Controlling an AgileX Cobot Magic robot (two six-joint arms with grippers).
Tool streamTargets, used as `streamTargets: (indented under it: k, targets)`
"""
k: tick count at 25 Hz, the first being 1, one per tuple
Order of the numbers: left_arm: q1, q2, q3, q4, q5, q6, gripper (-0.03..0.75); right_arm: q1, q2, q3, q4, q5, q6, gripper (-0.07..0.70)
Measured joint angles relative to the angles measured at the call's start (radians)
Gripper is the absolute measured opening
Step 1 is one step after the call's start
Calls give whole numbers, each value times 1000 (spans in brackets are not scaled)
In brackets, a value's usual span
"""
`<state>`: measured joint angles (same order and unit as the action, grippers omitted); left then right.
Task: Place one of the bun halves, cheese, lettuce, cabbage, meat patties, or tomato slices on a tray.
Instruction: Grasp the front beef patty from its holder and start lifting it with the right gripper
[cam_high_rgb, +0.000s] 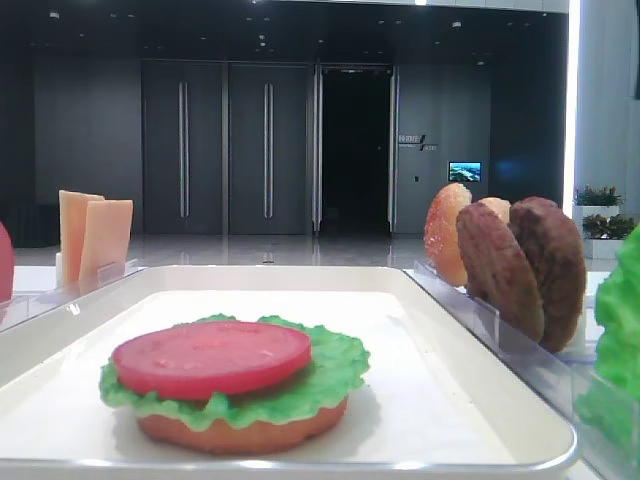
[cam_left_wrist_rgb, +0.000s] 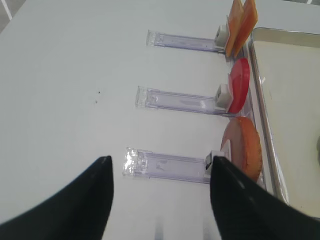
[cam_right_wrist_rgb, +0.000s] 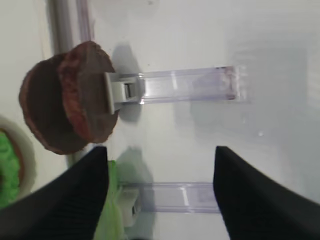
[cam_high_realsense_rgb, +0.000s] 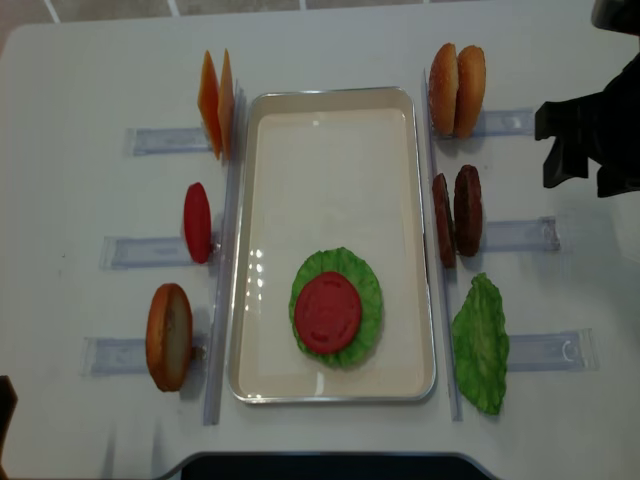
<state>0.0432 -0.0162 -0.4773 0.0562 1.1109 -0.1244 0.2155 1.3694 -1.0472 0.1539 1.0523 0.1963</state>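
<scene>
White tray (cam_high_realsense_rgb: 250, 250), bun half (cam_high_rgb: 240, 430), lettuce (cam_high_realsense_rgb: 368, 290), tomato slice (cam_high_realsense_rgb: 327, 311) stacked inside

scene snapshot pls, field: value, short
tray: white, centre of table, holds one stack
stack on tray: bun half at bottom, lettuce on it, tomato slice on top
meat patties: two, upright in rack right of tray
cheese: two slices upright, left of tray
spare lettuce leaf: right of tray, near end
right gripper: open, empty, above table beside patties
left gripper: open, empty, over bare table left of racks
</scene>
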Motion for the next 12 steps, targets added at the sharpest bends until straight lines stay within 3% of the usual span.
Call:
streamTargets:
  k: [7,12]
  targets:
    - [0,0,0,0,0,0,471,205,0,0,-59,-64,144,461]
    - [0,0,0,0,0,0,471,282,0,0,-64,-93,201,461]
